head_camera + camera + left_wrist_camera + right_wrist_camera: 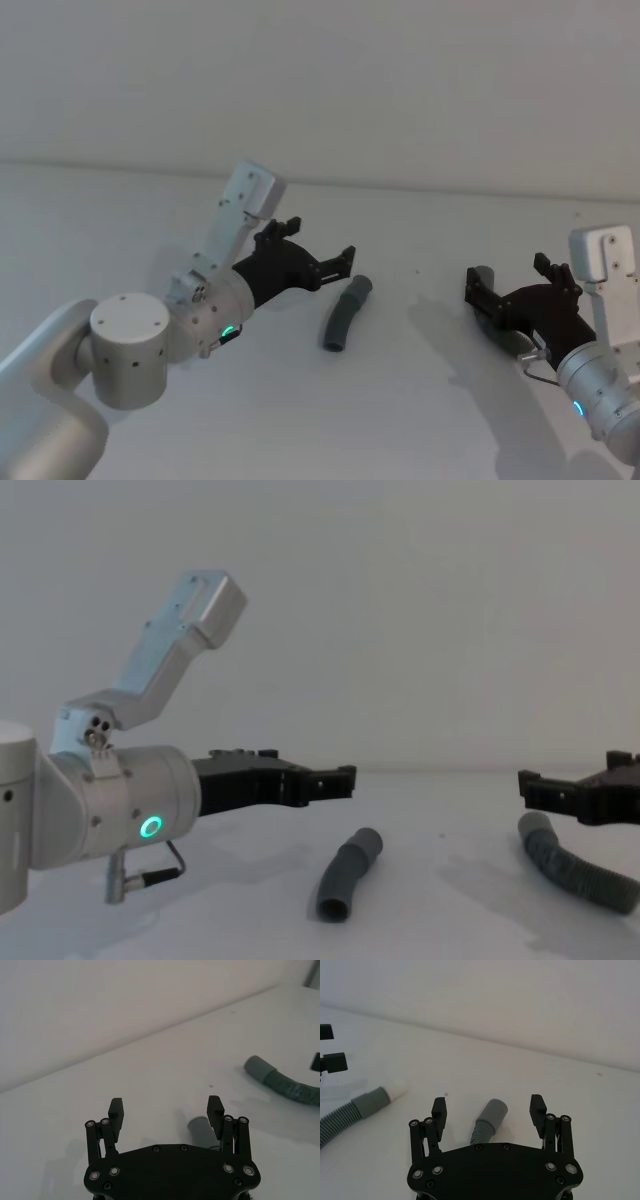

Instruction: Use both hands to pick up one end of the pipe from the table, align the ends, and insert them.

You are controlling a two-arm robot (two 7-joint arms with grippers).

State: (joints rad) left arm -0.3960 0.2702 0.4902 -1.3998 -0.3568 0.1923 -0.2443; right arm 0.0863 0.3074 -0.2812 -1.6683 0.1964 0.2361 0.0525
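A: Your short tube [345,313] lies flat about in the middle of the table [120,230]. It is bent a little, and its collar end [361,287] is turned to the far edge.

B: And your ribbed hose [575,865] lies nearer to the right edge. Its smooth cuff [492,1110] also points to the far edge. The two pieces are well apart.

A: Your left gripper [320,240] hangs above the surface, just to the left of the short tube, and does not touch it. Its fingers [115,1110] stand wide apart and hold nothing. A green ring [150,827] glows on this arm.

B: Your right gripper [505,270] is over the cuff. It is spread wide too, with one finger on each side of the cuff. Whether it touches the cuff, I cannot tell you.
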